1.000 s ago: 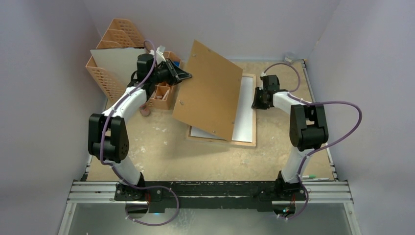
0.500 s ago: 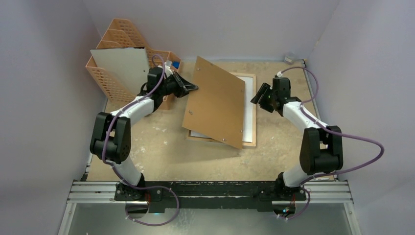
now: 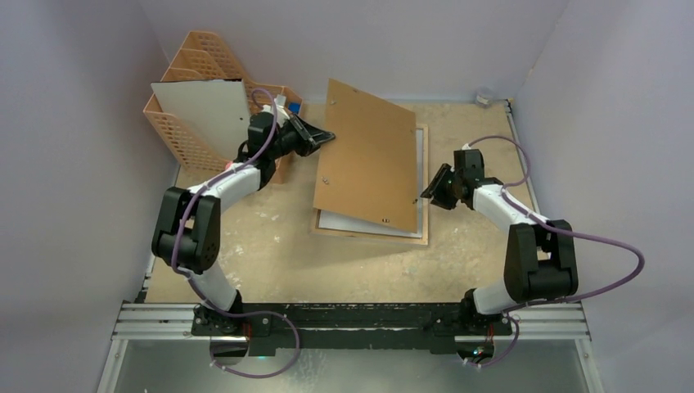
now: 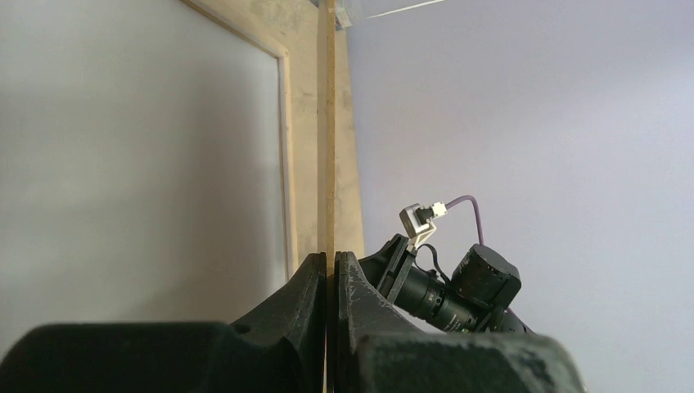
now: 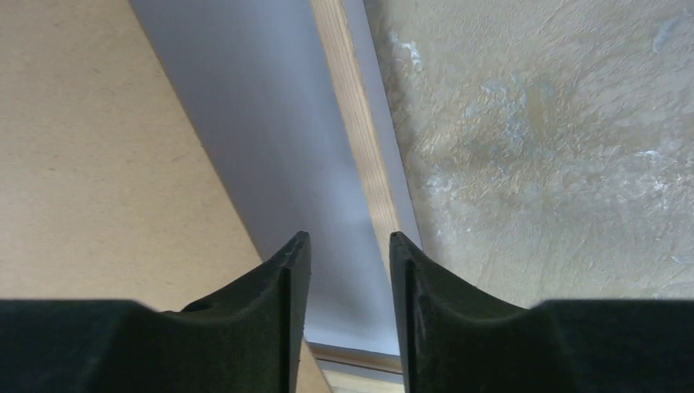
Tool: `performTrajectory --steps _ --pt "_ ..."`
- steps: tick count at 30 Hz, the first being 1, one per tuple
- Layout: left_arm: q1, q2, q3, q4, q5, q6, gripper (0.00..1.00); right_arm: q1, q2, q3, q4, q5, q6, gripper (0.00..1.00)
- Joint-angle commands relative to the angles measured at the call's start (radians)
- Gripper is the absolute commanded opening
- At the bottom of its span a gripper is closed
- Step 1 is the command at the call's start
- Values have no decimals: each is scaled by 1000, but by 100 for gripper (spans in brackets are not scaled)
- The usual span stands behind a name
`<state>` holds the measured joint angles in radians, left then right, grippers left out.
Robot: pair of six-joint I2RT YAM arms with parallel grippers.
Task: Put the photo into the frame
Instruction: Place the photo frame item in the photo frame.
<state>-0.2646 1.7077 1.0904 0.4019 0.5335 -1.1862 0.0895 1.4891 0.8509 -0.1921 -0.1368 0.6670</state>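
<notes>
— Where is the photo, and what has each claw got?

— The frame (image 3: 372, 237) lies flat at the middle of the table (image 3: 270, 254), its long axis running from 12 to 6 o'clock. Inside its wooden rim a white face shows; I take that for the photo (image 3: 348, 222), reverse side up, already in place. My left claw (image 3: 321, 135) is pinched tight on the 9 o'clock edge of the brown fibreboard sheet (image 3: 368, 164), which hangs tilted over the frame, covering most of it.

— And the right one?

— My right claw (image 3: 431, 187) sits just beside the frame's 3 o'clock edge, jaws a little apart with nothing between them. From its own camera, the sheet lies at 9 o'clock, then a white strip, then the wooden rim.

— So what does the next move turn on?

— As I judge it, on squaring the sheet's long axis with the frame's; it is skewed a touch, its 12 o'clock corner overhanging. The left claw must lower it; the right is nearer to nudge the free edge.

— Any containers?

— The peach file organiser (image 3: 176, 131) at 10 o'clock holds a white sheet (image 3: 205, 110). The frame holds the white-backed print.
</notes>
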Motion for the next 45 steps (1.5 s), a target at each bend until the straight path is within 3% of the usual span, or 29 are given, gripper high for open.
performTrajectory --steps 1,7,28,37,45 --pt "-21 40 24 211 21 -65 0 -10 -53 12 7 66 52 46" --pt "-24 116 66 200 35 -37 0 -37 -40 -1 -11 104 73 51" --pt "-25 258 104 296 78 -68 0 -56 45 -58 54 62 67 51" --pt "-24 290 200 207 58 -18 0 -56 76 -65 69 52 65 51" --pt "-61 289 135 188 48 -56 0 -56 101 -69 84 34 67 51"
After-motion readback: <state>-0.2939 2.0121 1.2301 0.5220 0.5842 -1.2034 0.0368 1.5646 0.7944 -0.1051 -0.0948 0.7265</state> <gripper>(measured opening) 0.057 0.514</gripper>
